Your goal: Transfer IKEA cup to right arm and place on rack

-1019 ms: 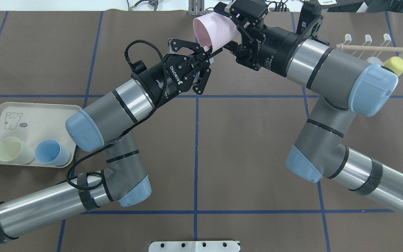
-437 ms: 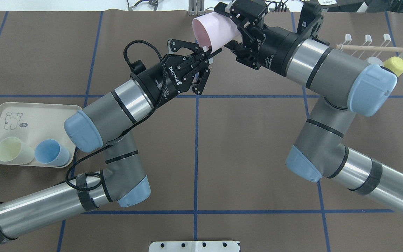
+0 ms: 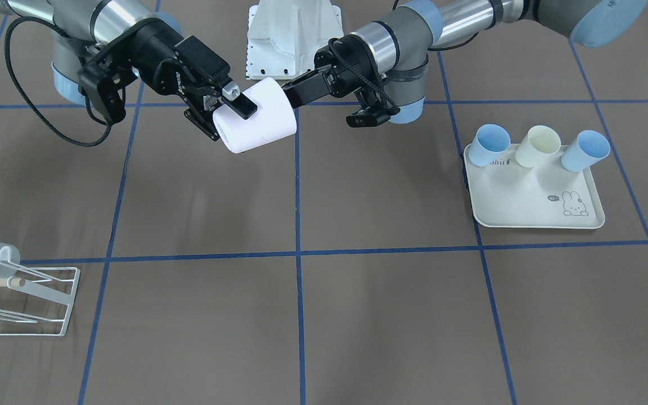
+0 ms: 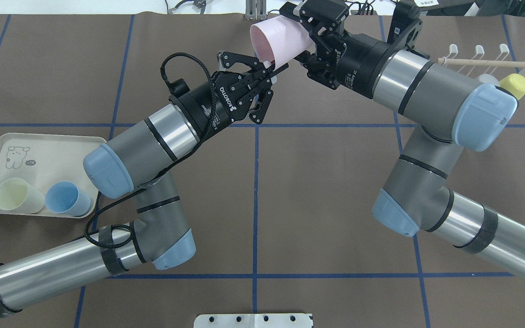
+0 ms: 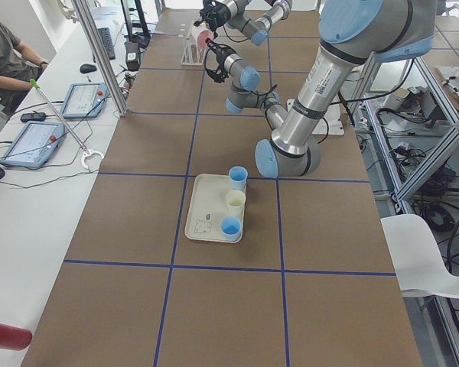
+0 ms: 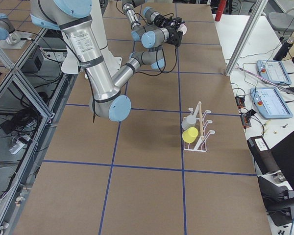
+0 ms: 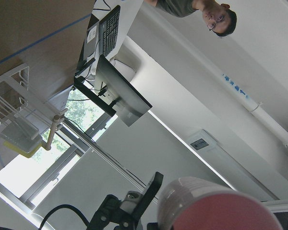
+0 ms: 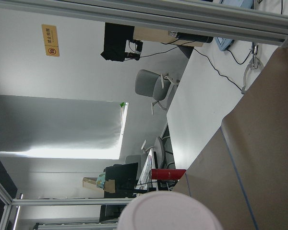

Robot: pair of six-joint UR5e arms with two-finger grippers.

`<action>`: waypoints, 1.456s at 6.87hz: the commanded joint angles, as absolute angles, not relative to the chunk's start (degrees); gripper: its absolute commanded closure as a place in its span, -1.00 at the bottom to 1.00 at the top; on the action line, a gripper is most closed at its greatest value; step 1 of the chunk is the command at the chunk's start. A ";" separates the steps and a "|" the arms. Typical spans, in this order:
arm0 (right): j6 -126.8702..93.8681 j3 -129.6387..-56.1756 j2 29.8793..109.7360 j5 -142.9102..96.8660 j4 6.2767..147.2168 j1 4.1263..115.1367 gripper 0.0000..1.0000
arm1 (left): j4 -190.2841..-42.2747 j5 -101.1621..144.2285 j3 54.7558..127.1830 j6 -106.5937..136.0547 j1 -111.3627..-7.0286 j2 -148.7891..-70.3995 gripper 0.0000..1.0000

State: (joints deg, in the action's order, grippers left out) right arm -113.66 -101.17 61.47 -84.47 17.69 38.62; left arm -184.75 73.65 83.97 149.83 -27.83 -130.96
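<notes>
done: left gripper jaws hold pink cup point(image 3: 256, 115) | right gripper jaws wide, at cup | left: hang on rack point(image 3: 26, 301) at 8 o'clock

A cream tray point(image 3: 532, 216) (rabbit print in one corner) holds two blue cups point(image 3: 489, 144) and a pale yellow cup point(image 3: 539, 145).

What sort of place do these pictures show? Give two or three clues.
Most likely a robotics lab. Two arms share a pink cup above a table marked in blue tape squares, with teach pendants on a side desk and an aluminium frame with cabling alongside.
</notes>
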 commanded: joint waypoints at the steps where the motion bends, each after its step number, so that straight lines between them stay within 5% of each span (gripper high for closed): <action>1: -113.99 -100.90 61.17 -83.85 17.75 38.58 0.98 | -184.75 73.65 83.94 149.85 -27.77 -131.04 1.00; 2: -113.65 -100.90 61.08 -83.67 17.75 38.58 1.00 | -184.75 73.65 83.94 149.85 -27.77 -131.04 0.95; 3: -113.56 -100.72 60.82 -83.67 17.84 38.58 1.00 | -184.83 73.57 84.02 148.98 -27.77 -130.96 -0.81; 4: -113.55 -100.72 60.82 -83.58 17.84 38.67 1.00 | -184.83 73.56 84.11 145.32 -27.69 -130.96 -1.00; 10: -104.30 -100.28 66.77 -84.11 18.28 45.52 1.00 | -184.75 73.56 85.16 140.32 -28.30 -129.21 -1.00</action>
State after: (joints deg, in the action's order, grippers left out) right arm -109.87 -100.39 63.86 -84.21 17.99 44.12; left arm -184.88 73.50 84.67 143.64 -28.18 -129.98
